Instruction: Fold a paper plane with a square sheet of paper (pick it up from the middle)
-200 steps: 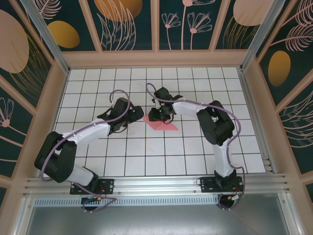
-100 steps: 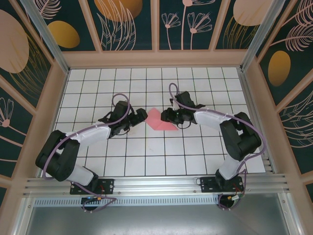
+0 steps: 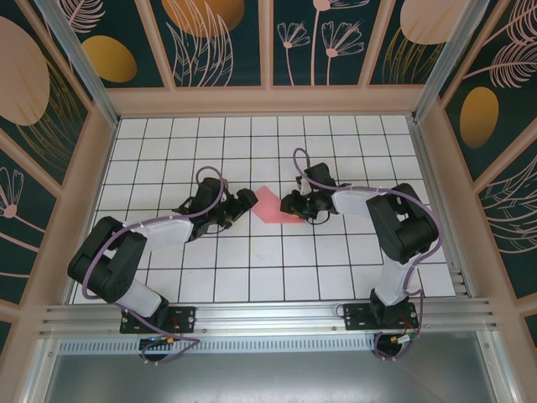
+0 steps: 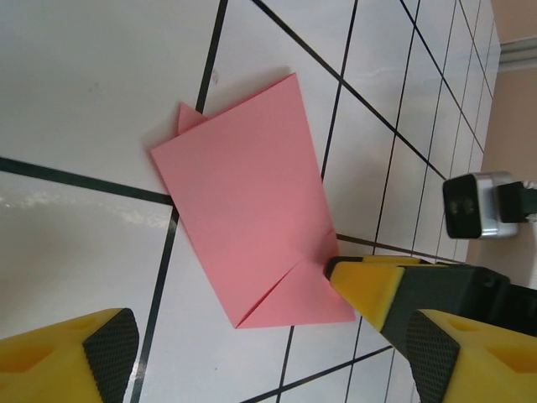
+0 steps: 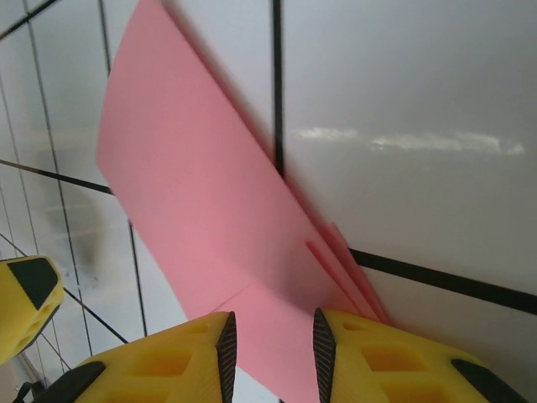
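Note:
The salmon-pink square sheet of paper [image 3: 270,204] lies flat on the tiled table, folded to a smaller four-sided shape [image 4: 252,210] with a corner flap creased over. My left gripper [image 3: 245,201] is just left of it, open wide [image 4: 264,340] with nothing between its fingers. My right gripper [image 3: 290,204] is at the sheet's right edge. Its yellow fingertip [image 4: 369,290] touches the paper there. In the right wrist view the jaws [image 5: 273,340] stand a narrow gap apart over the sheet [image 5: 193,193], whose layered edges show beside the right finger.
White tiles with black grid lines [image 3: 252,277] surround the paper. Wooden walls [image 3: 268,101] close in the table at the back and both sides. A metal rail [image 3: 268,315] runs along the near edge by the arm bases.
The right gripper has moved from over the sheet to its right edge. The left gripper has crept right toward the sheet. The sheet has stayed in nearly the same place.

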`<state>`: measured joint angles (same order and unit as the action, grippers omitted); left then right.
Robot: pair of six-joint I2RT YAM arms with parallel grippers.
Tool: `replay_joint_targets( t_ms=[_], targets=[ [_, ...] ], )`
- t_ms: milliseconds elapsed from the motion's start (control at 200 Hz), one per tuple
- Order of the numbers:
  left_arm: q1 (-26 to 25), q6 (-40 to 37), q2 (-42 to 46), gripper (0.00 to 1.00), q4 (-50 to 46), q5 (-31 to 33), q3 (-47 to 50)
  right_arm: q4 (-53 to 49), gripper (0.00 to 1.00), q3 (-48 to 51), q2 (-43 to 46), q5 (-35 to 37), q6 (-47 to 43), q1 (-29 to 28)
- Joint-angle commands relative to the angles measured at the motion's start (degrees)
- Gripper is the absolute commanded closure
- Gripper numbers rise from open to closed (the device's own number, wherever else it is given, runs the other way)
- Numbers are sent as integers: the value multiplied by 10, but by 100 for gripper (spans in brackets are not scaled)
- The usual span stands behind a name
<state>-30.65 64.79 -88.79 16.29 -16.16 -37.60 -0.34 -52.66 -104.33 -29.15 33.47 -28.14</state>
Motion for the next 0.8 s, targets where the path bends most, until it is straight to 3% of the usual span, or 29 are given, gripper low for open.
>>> replay_joint_targets(
  t_ms=[0, 405, 796],
  targets=[
    [-4, 30, -8, 15, 32, -20, 5, 29, 67, 17, -7, -16, 16, 10],
    [-57, 79, -52, 16, 30, -13, -28, 148, 67, 105, -15, -102, 111, 67],
    [-78, 101, -109, 23, 12, -10, -78, 201, 66, 136, -20, -148, 142, 88]
  ],
)
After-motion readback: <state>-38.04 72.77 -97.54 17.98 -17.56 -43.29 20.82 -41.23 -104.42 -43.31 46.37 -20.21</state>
